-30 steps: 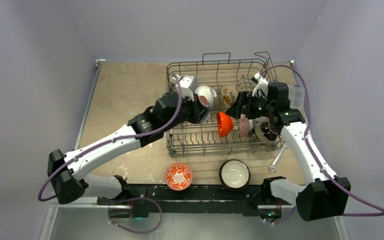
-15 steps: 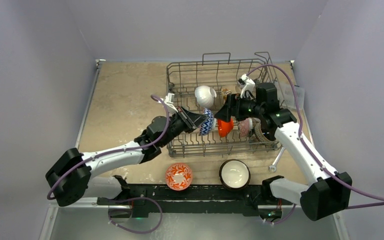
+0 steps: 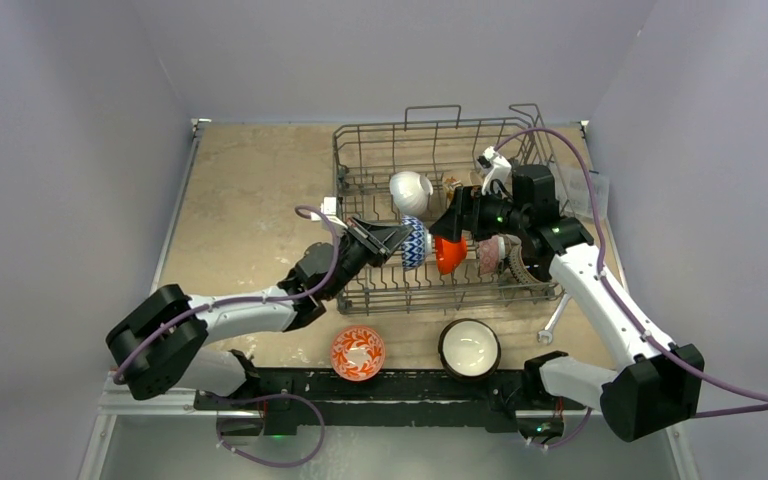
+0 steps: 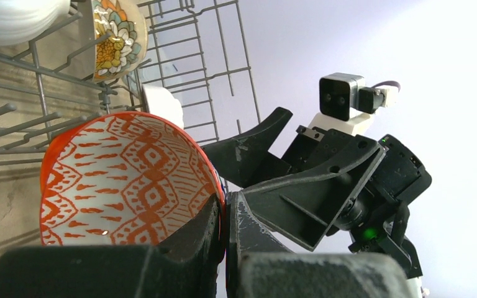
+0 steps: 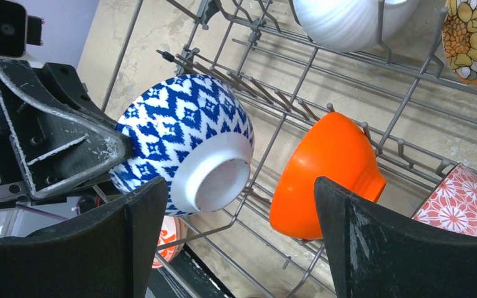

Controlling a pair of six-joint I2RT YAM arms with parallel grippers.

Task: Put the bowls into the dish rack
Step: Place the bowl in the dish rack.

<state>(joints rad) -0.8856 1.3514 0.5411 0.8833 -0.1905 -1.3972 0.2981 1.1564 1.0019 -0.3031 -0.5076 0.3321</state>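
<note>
Over the front-left part of the dish rack (image 3: 375, 280), the left gripper (image 4: 225, 208) is clamped on the rim of the blue-patterned bowl (image 5: 180, 139), one finger inside and one outside. This bowl is orange-patterned within and lies tipped on its side, its white foot pointing to 3 o'clock. Whether it touches the tines beneath it I cannot tell. The right gripper (image 3: 450, 225) faces that foot from 3 o'clock with its jaws spread wide and nothing between them, hanging just above the orange bowl (image 5: 326, 174).

Eight bowls show in all, six at the rack and two on the table. The orange bowl leans on its side among the tines, just at 3 o'clock of the held one. Next to it at 3 o'clock stands a pink-red patterned bowl (image 5: 466, 205), then a ribbed brown bowl (image 3: 525, 265) by the front-right corner. A white bowl (image 3: 410, 190) sits at 12 o'clock of the held bowl, and a floral bowl (image 5: 475, 37) at 3 o'clock of the white one.

At 6 o'clock of the rack, upright on the table (image 3: 250, 190), are a red-patterned bowl (image 3: 358, 353) and, at its 3 o'clock, a dark bowl with cream inside (image 3: 469, 348). One small silvery tool (image 3: 552, 322) lies off the rack's front-right corner.

The tabletop is mottled beige, and pale lilac walls (image 3: 390, 50) close it in on three sides.
</note>
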